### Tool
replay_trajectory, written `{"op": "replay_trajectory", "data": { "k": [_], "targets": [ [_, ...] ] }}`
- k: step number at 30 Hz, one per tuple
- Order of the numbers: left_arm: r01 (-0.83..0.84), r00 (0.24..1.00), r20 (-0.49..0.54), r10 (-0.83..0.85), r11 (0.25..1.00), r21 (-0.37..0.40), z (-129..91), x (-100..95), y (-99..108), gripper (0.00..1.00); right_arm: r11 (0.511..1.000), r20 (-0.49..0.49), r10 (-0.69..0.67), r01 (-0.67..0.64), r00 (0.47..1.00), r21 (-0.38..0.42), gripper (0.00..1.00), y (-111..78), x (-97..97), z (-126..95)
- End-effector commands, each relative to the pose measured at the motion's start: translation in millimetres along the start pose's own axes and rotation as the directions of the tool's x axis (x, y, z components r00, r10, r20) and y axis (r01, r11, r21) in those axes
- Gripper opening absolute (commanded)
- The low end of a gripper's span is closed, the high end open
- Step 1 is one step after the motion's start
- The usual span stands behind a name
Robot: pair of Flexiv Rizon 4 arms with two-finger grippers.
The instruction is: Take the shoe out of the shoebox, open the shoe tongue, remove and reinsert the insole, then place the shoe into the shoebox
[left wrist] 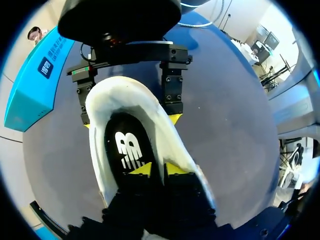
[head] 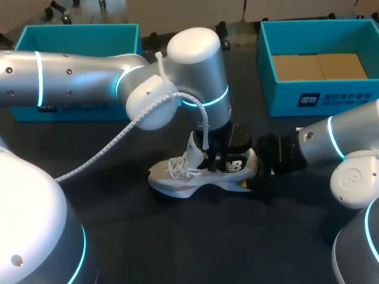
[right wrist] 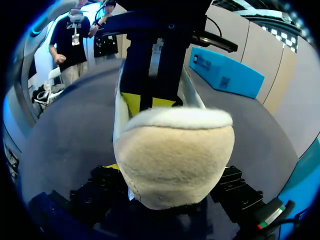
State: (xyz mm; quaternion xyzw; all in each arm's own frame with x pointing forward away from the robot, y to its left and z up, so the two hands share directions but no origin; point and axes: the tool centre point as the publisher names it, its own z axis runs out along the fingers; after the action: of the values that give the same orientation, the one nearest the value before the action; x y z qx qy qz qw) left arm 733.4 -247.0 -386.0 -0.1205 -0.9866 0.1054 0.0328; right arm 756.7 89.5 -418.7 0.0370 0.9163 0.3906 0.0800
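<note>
A white shoe stands upright on the dark table, toe toward my left. My left gripper reaches down into its opening. In the left wrist view its yellow tips stand a narrow gap apart, with nothing between them, over the black insole, which lies flat inside the shoe. My right gripper is at the heel. In the right wrist view its fingers press both sides of the beige heel, and the left gripper shows beyond.
A teal shoebox with cardboard inside stands at the back right. A second teal box sits at the back left, partly behind my left arm. Dark table surface lies in front of the shoe.
</note>
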Motion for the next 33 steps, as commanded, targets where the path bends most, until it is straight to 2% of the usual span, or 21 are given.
{"op": "replay_trajectory", "data": {
  "k": [1, 7, 11, 18, 19, 21, 26, 29, 30, 32, 33],
  "targets": [
    [0.0, 1.0, -0.005, 0.0, 1.0, -0.004, 7, -2.8, -2, 0.22, 1.0, 0.003, 0.001, -0.001, 1.0, 0.007, 0.0, 0.8, 0.6, 3],
    [0.0, 1.0, 0.014, 0.0, 1.0, -0.002, 15, -4.9, 1, 0.22, 1.0, 0.003, 0.001, -0.001, 1.0, 0.007, 0.0, 0.8, 0.6, 3],
    [-0.005, 0.998, 0.068, 0.004, 1.0, 0.013, 25, -6.6, 3, 0.35, 1.0, 0.003, 0.001, -0.001, 1.0, 0.007, 0.0, 0.8, 0.6, 3],
    [-0.005, 0.993, 0.115, 0.005, 1.0, 0.004, 41, -11.1, 4, 0.46, 1.0, 0.003, 0.001, -0.001, 1.0, 0.007, 0.0, 0.8, 0.6, 3],
    [-0.003, 0.993, 0.119, 0.004, 1.0, -0.008, 45, -12.6, 4, 0.55, 1.0, 0.003, 0.001, -0.001, 1.0, 0.007, 0.0, 0.8, 0.6, 3],
    [-0.001, 0.992, 0.128, 0.002, 1.0, -0.011, 48, -14.3, 4, 0.55, 1.0, 0.003, 0.001, -0.001, 1.0, 0.007, 0.0, 0.8, 0.6, 3],
    [-0.006, 0.989, 0.147, 0.012, 0.999, -0.035, 54, -19.9, 4, 0.44, 1.0, 0.003, 0.001, -0.001, 1.0, 0.007, 0.0, 0.8, 0.6, 3],
    [-0.01, 0.99, 0.141, 0.016, 0.999, -0.044, 56, -20.9, 4, 0.25, 1.0, 0.003, 0.001, -0.001, 1.0, 0.007, 0.0, 0.8, 0.6, 3],
    [-0.011, 0.99, 0.14, 0.017, 0.999, -0.045, 56, -21.0, 4, 0.15, 1.0, 0.003, 0.001, -0.001, 1.0, 0.007, 0.0, 0.8, 0.6, 3],
    [-0.011, 0.991, 0.135, 0.017, 0.999, -0.048, 58, -22.0, 5, 0.03, 1.0, 0.003, 0.001, -0.001, 1.0, 0.007, 0.0, 0.8, 0.6, 3],
    [-0.009, 0.991, 0.134, 0.016, 0.999, -0.05, 58, -22.6, 5, 0.0, 1.0, 0.003, 0.001, -0.001, 1.0, 0.007, 0.0, 0.8, 0.6, 3]
  ]
}}
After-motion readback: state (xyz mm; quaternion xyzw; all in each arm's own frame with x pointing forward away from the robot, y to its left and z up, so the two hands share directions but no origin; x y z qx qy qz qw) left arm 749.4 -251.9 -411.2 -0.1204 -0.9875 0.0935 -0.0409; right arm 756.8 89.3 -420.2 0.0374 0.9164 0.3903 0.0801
